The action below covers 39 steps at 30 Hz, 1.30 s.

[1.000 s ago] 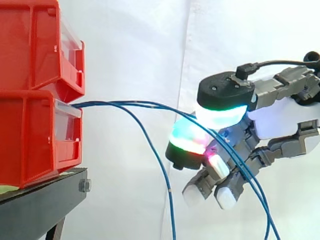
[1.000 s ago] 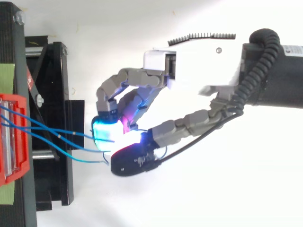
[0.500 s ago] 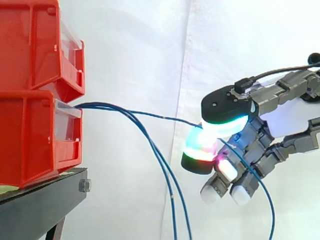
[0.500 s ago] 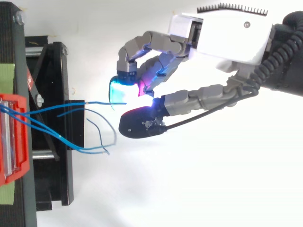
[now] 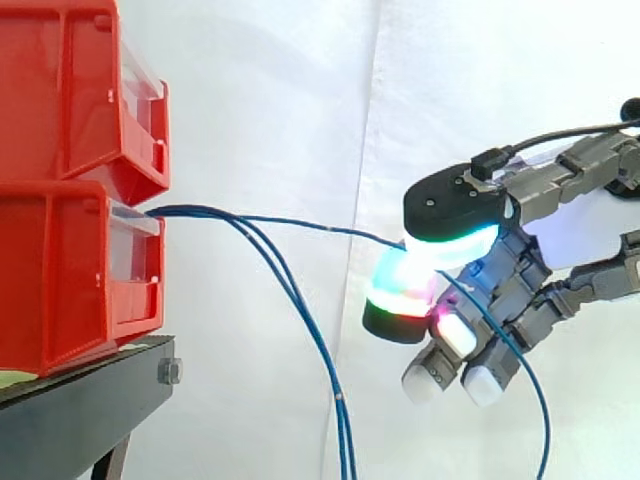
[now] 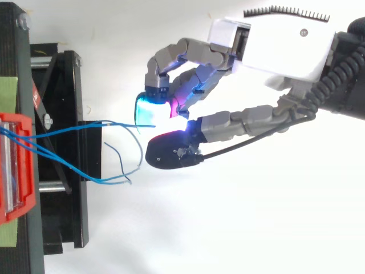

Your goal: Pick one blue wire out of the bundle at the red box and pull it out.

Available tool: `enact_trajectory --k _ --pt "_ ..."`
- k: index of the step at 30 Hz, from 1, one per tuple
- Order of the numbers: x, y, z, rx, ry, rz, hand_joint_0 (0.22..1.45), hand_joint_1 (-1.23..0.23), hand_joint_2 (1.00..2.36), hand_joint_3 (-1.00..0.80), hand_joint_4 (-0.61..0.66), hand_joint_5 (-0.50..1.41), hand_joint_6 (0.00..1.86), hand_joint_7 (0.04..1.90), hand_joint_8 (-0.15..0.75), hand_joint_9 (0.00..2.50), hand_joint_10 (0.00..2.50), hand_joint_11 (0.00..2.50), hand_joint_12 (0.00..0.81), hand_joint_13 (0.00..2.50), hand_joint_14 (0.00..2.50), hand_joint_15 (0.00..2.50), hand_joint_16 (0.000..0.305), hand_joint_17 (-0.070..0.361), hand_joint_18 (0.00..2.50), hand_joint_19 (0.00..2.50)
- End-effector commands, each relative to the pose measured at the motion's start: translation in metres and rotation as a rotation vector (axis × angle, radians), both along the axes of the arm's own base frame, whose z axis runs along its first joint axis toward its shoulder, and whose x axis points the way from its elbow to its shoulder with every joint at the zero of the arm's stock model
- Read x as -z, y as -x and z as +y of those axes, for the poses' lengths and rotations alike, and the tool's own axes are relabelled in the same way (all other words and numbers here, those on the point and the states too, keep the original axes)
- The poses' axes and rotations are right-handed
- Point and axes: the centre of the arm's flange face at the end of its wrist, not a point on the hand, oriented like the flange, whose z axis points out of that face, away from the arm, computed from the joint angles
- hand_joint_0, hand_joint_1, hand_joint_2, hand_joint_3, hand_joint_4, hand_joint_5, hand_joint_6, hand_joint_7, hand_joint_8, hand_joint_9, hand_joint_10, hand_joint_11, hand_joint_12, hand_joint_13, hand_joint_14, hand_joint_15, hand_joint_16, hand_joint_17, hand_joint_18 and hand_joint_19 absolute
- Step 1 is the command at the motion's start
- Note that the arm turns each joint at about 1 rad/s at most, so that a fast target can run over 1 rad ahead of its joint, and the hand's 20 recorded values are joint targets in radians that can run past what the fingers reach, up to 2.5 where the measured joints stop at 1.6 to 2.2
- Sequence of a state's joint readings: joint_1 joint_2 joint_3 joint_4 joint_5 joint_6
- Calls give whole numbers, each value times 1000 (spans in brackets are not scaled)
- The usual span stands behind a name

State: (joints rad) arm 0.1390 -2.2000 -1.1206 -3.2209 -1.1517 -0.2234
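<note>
Several thin blue wires point(image 5: 290, 290) come out of the lower red box point(image 5: 70, 270) at the left of the side view. One blue wire point(image 5: 320, 229) runs nearly level and taut from the box front to my hand point(image 5: 470, 260), which is shut on it between two glowing pads point(image 5: 400, 290). The wire's tail drops below the hand. Two other blue wires hang down from the box and go off the bottom. From above, the pinched wire point(image 6: 102, 124) leads to the hand point(image 6: 194, 123), while the loose wires point(image 6: 108, 180) lie lower.
A second red box point(image 5: 80, 90) is stacked on the lower one. Both stand on a black stand point(image 5: 80, 410), seen from above as a black frame point(image 6: 63, 148). A white curtain hangs behind.
The hand has moved right, away from the boxes, drawing one blue wire taut and apart from the others. One of the other two wires has dropped to hang down.
</note>
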Motion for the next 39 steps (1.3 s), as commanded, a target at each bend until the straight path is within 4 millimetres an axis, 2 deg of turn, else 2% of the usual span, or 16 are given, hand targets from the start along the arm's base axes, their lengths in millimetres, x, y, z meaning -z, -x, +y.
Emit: enact_trajectory --k 1,39 --pt "-1 -3 1 -3 5 -20 610 -692 1026 -47 123 -211 945 1112 393 909 19 741 462 656 11 303 64 145 680 424" --pt "-1 -4 2 -3 6 -28 610 -692 1023 -63 122 -207 942 1103 388 919 18 753 456 650 11 306 65 146 658 419"
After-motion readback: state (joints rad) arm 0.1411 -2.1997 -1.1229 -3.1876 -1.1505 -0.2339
